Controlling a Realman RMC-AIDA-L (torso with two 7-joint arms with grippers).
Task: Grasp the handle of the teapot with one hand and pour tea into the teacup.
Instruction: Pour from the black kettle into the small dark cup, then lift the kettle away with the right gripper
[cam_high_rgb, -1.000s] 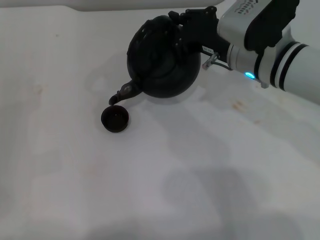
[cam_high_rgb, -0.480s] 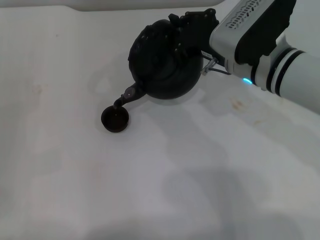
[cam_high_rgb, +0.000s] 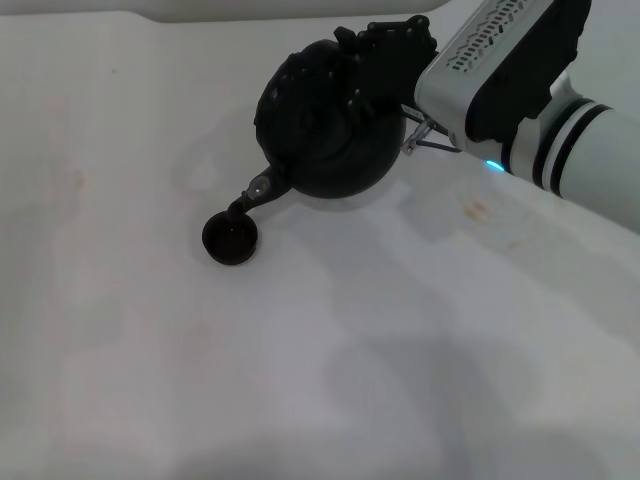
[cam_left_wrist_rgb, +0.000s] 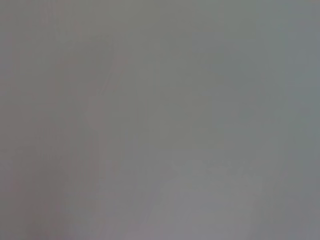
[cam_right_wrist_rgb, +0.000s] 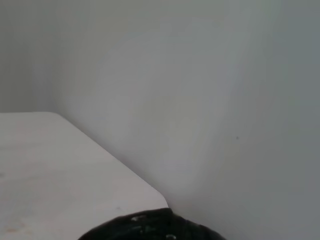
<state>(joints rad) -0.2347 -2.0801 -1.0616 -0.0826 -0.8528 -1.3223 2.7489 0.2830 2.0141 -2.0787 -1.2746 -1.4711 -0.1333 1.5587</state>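
Note:
In the head view the large black teapot (cam_high_rgb: 325, 125) hangs tilted, its spout (cam_high_rgb: 258, 190) pointing down over the small dark teacup (cam_high_rgb: 230, 238) on the white table. My right gripper (cam_high_rgb: 385, 55) is shut on the teapot's handle (cam_high_rgb: 372, 70) at the pot's far right side; the handle is mostly hidden by the gripper. The spout tip sits just above the cup's far rim. The right wrist view shows only a dark edge of the teapot (cam_right_wrist_rgb: 150, 227). My left gripper is out of view.
The white table (cam_high_rgb: 300, 380) spreads all around; its far edge (cam_high_rgb: 150, 15) runs along the top of the head view. The right wrist view shows the table's corner (cam_right_wrist_rgb: 155, 192) and a plain wall. The left wrist view shows only blank grey.
The right arm has rolled further and the teapot tipped more, bringing the spout lower and closer over the teacup. The cup has not moved.

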